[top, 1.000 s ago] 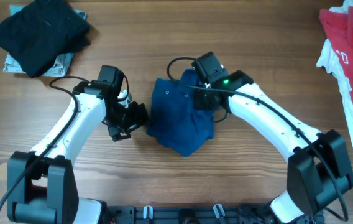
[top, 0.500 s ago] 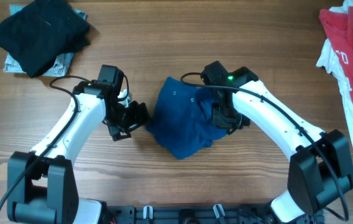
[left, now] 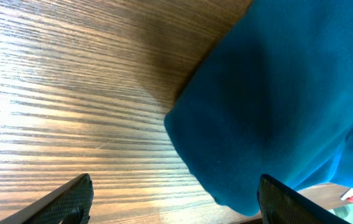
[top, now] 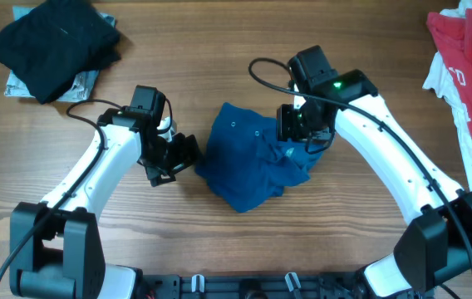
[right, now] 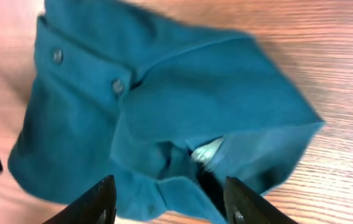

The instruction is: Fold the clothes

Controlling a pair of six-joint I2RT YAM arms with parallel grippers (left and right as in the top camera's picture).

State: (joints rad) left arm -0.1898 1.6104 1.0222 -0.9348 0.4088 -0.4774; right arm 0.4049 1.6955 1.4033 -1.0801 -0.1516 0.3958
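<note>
Right hand (right: 171, 202) over, left hand (left: 176, 202) beside the blue shirt (top: 248, 166), both open and empty (pale label (right: 204, 151) unreadable)

Wooden table (top: 219, 50), black garment (top: 53, 41), red-and-white garment (top: 469, 75)

The blue shirt (top: 248, 170) is soft, matt cloth whose small buttons (right: 117, 86) look like dull plastic, though they are tiny; the table (top: 219, 50) is streaky wood grain with a faint sheen, the left arm's shell (top: 95, 174) smooth glossy white plastic, and the black garment (top: 53, 41) at upper left matt cloth.
</note>
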